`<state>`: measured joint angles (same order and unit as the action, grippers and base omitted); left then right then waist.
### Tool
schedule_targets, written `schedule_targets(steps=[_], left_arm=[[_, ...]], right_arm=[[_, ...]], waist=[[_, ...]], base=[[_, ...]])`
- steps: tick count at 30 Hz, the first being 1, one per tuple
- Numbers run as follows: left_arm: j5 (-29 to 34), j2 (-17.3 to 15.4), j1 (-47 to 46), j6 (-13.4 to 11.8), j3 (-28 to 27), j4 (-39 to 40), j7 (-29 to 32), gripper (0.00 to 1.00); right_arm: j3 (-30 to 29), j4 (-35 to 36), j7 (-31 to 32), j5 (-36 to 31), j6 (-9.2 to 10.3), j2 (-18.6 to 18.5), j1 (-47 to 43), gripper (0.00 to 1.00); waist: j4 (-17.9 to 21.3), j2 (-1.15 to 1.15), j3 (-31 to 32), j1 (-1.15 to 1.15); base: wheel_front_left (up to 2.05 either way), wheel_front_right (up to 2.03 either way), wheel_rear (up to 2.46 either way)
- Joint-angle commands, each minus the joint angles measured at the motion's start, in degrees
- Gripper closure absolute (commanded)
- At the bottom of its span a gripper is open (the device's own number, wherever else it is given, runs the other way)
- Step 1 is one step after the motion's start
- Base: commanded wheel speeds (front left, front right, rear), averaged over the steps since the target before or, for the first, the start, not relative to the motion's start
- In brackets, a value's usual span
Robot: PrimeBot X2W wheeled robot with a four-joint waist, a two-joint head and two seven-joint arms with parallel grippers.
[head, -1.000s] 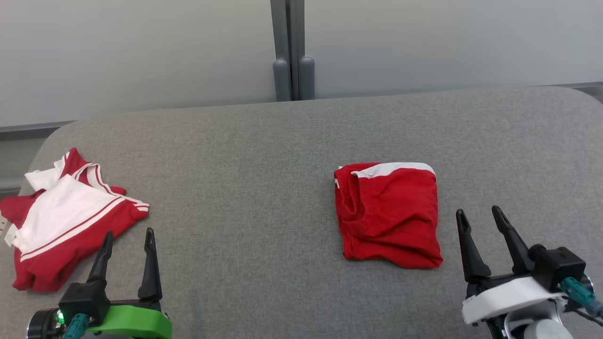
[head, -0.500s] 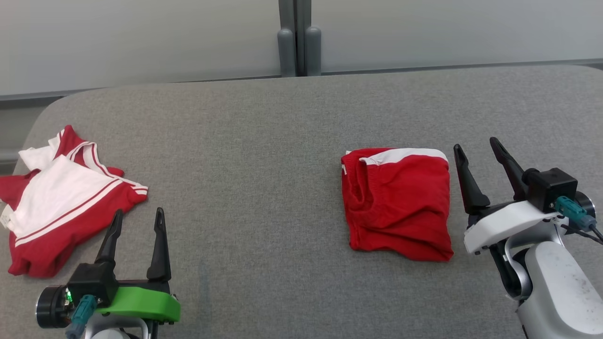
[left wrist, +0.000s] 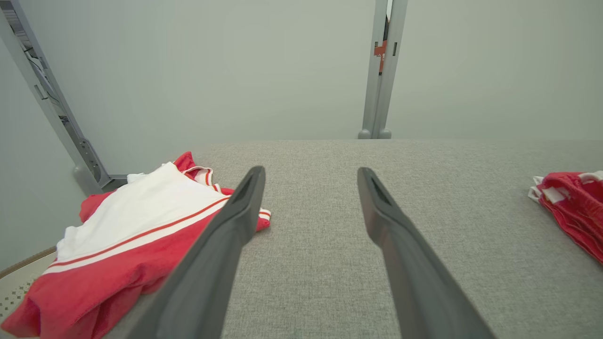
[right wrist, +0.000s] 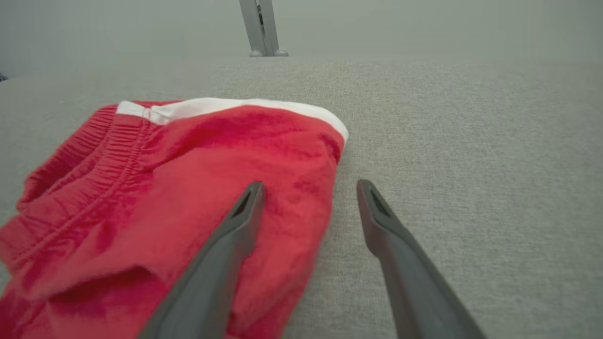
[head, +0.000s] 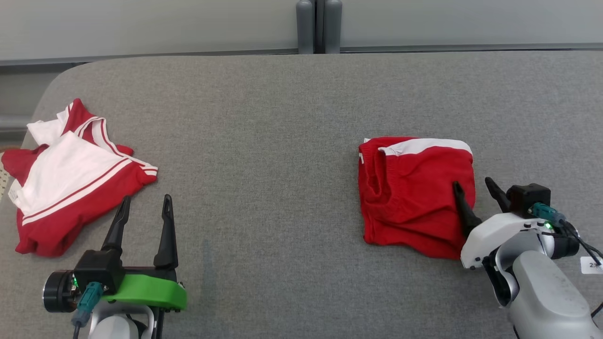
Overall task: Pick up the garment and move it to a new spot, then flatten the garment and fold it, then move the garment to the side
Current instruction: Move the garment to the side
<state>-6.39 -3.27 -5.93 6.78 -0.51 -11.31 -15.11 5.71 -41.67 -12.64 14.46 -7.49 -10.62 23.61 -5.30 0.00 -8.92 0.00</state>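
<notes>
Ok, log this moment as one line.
right gripper: open at right edge of red shorts | left gripper: open, empty | red-white garment: far left

I look down on a bench [head: 264,117] covered in grey woven fabric, its far left corner rounded. Behind it stands a pale grey-green wall [head: 141,23] of smooth panels, split by a grey upright post [head: 319,23] with two rounded feet. My left wrist view shows an orange patch [left wrist: 380,49] on that post and a slanted grey metal frame [left wrist: 56,117] at the left. The light is soft and even.
</notes>
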Motion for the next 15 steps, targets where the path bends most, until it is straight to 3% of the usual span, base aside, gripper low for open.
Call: schedule_targets(steps=[1,10,11,12,15], left_arm=[[0.1,-0.1,-1.1,0.0,-0.1,0.2,0.0,0.00],[-0.3,0.1,-2.4,-0.3,-0.1,-0.1,0.0,0.00],[-0.4,0.1,-2.4,-0.3,-0.2,-0.1,0.0,0.00],[-0.5,0.2,-2.3,-0.4,-0.2,-0.1,0.0,0.00],[-0.6,0.2,-2.0,-0.6,0.0,0.1,0.0,0.00]], right_arm=[[0.4,-1.7,-0.5,0.4,-0.01,0.3,1.4,0.00],[2.1,-13.4,-1.2,2.6,-0.02,2.7,3.9,0.00],[2.7,-13.8,-1.2,3.3,-0.03,3.2,3.9,0.53],[3.6,-14.1,-1.3,4.2,-0.04,3.7,4.1,1.00],[5.3,-14.4,-1.5,5.2,-0.01,2.7,5.3,1.00]], waist=[[-0.3,0.00,-0.9,0.00],[-0.4,0.00,-2.6,0.00],[-0.3,0.00,-2.7,0.00],[-0.2,0.00,-2.9,0.00],[0.1,0.00,-3.2,0.00]], base=[[0.00,0.00,0.00],[0.00,0.00,0.00],[0.00,0.00,0.00],[0.00,0.00,0.00],[0.00,0.00,0.00]])
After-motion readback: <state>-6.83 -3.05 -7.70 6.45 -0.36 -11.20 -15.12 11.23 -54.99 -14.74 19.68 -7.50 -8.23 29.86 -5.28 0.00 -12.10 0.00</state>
